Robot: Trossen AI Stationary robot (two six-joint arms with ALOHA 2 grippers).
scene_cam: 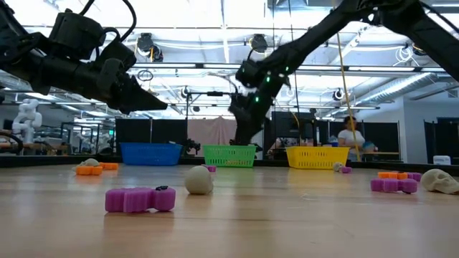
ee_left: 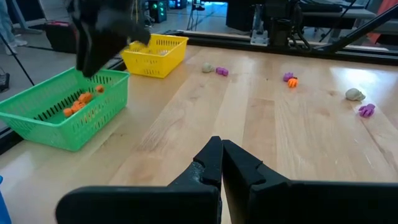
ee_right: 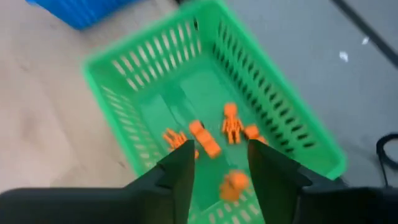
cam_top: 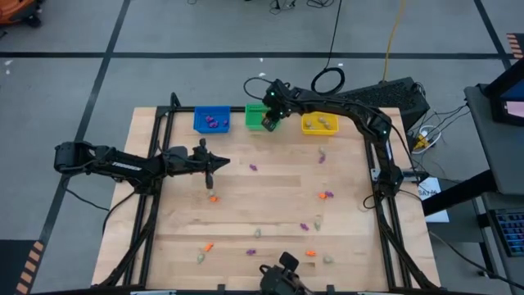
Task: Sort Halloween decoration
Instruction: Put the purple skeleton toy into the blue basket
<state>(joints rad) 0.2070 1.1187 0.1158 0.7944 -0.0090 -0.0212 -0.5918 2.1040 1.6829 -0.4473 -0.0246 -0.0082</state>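
Note:
Tiny purple, orange and pale Halloween decoration pieces lie scattered on the wooden table point(cam_top: 270, 205), among them a purple one point(cam_top: 253, 166) and an orange one point(cam_top: 213, 197). My right gripper point(ee_right: 221, 152) hovers open above the green bin point(ee_right: 112, 56), which has several orange pieces point(ee_right: 208, 143) lying on its floor. One blurred orange piece point(ee_right: 233, 185) shows in the gap between the fingers, touching neither. My left gripper point(ee_left: 221, 146) is shut and holds nothing. It hangs over the table's left half point(cam_top: 211, 176), well above the tabletop.
A blue bin point(cam_top: 212, 120) with purple pieces and a yellow bin point(cam_top: 319, 123) with pale pieces flank the green bin point(cam_top: 260, 117) along the far edge. More pieces lie toward the near edge and right side, such as a purple one point(scene_cam: 140, 199) and a pale one point(scene_cam: 199, 180).

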